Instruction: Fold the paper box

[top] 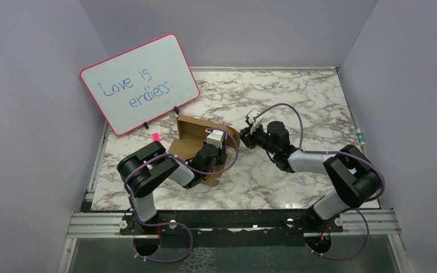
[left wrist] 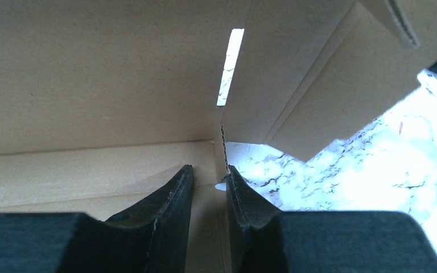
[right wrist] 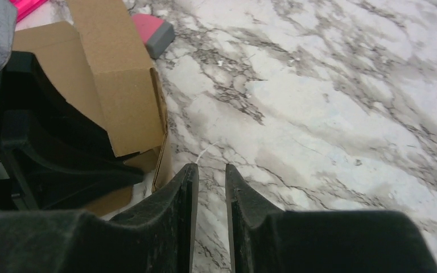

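the paper box is found left of the table's middle, just in front of the whiteboard that is propped at the far left corner. it is only half formed: some walls are raised, and a flap is spread low toward the near edge. the left gripper is reached down inside it with jaws narrowly parted. the cut edge of an upright wall is met at their mouth, but nothing is seen pinched. this placing is judged to steady the floor panel or press a crease. the right gripper is held just beside the box's right wall, over bare marble. its jaws are narrowly parted and empty, probably ready to push that wall in. the table is surfaced in white, grey-veined marble pattern and enclosed by plain pale walls. a small pink and grey block is seen just beside the box.
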### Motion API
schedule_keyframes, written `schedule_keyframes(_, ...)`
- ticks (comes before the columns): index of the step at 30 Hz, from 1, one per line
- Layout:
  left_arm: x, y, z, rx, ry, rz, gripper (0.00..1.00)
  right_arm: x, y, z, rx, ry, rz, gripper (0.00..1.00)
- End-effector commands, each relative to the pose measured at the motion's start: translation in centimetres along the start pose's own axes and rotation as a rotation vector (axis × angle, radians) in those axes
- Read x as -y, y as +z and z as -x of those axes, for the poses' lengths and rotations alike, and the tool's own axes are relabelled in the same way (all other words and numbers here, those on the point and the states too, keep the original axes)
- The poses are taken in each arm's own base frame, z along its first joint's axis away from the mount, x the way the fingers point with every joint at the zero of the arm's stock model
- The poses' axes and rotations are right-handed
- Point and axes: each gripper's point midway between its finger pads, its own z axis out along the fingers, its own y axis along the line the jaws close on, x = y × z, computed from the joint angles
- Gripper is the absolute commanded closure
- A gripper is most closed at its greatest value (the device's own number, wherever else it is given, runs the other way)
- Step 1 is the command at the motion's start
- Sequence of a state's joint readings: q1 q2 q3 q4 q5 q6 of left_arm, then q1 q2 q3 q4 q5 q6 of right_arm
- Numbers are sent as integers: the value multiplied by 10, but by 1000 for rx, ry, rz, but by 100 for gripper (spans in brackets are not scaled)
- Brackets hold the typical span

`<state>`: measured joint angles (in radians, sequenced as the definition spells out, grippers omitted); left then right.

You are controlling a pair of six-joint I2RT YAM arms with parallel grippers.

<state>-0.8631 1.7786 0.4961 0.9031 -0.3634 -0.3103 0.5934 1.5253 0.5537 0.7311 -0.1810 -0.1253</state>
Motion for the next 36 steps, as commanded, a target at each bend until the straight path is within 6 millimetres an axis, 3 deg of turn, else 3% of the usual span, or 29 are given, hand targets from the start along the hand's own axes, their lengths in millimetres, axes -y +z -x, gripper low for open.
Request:
schedule_keyframes(1,2,0,-6,-14,-18,-24,71,-33,8,0,13,-3,200,71)
schedule_keyframes(8,3,1,-9,-22,-16,-30,72,-60,12,-4,35,79,340,71)
schedule_keyframes(14,6,1,-7,-20,-18,-47,72,-68,15,-4,56,129,381,71)
schedule_keyframes(21,12,-7,3,2,-31,-83,71,-65,24,-9,62,156,366,70)
schedule_keyframes(30,11,-29,30,65,-79,-96,61,-68,28,-10,59,147,387,70)
schedule_keyframes(36,0,-42,24,27,-108,-49,61,-69,29,-8,63,143,401,70)
